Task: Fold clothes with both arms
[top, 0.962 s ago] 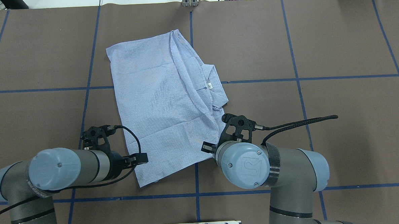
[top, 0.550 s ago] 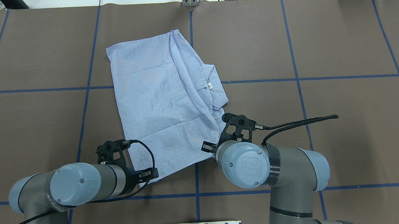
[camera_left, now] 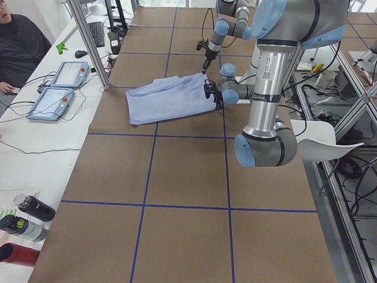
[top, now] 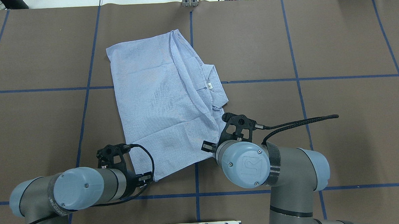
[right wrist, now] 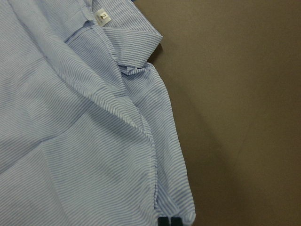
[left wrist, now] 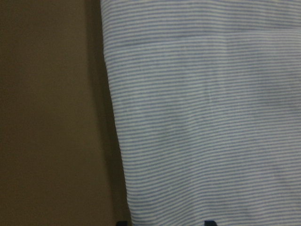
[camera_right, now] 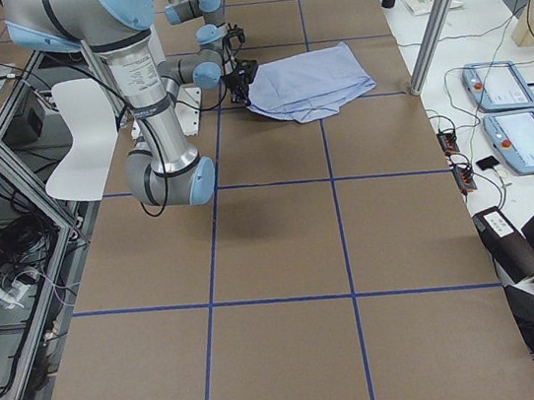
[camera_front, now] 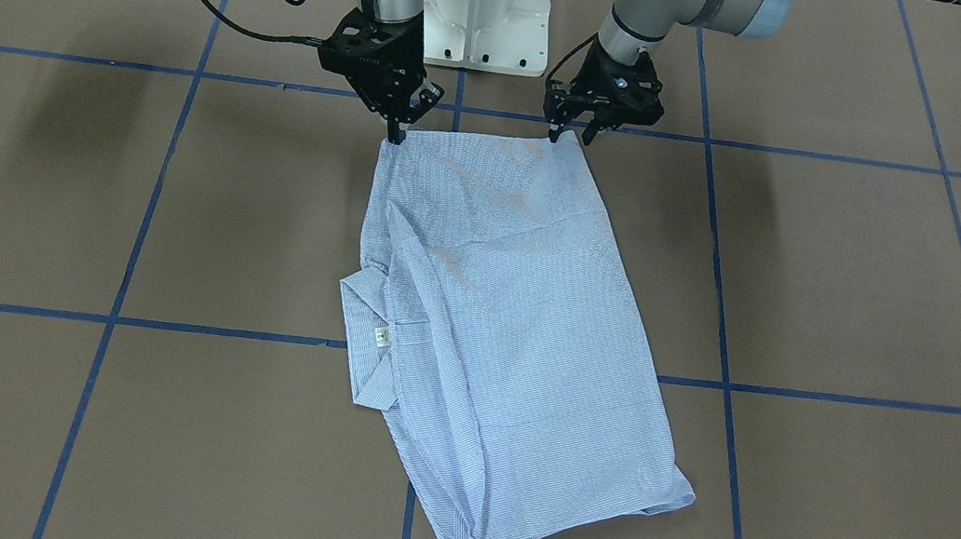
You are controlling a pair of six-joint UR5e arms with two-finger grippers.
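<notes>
**Closing on both near corners before I lift the fold**

My left gripper (camera_front: 570, 138) stands over the near left corner of the shirt (top: 158, 103) with its fingers apart. In the left wrist view the two dark fingertips (left wrist: 209, 222) sit at the bottom edge with striped cloth between them, so nothing is clamped there yet. To do this well, I judge I should come straight down until both tips press the table (top: 335, 52) and then close on every layer at the hem. I should not scrape sideways, since that would drag the edge out of line.

The shirt lies flat in the middle of the table as a slanted, roughly oblong packet, its near edge at my wrists and its far edge toward the back. It is thin woven cloth, light blue with fine white stripes. It looks limp and likely to sag between two holds unless I raise both corners level and together. The left side is smooth. A ridge of soft creases runs along the right side, where the collar (top: 218, 91) sticks out with a small white label (top: 209, 85).

My right gripper (camera_front: 394, 133) is at the near right corner, fingers drawn together on the shirt's edge. The right wrist view shows the tips close, with the hem bunched at them. The table cover is matt brown, crossed by blue tape lines (top: 295, 79).
</notes>
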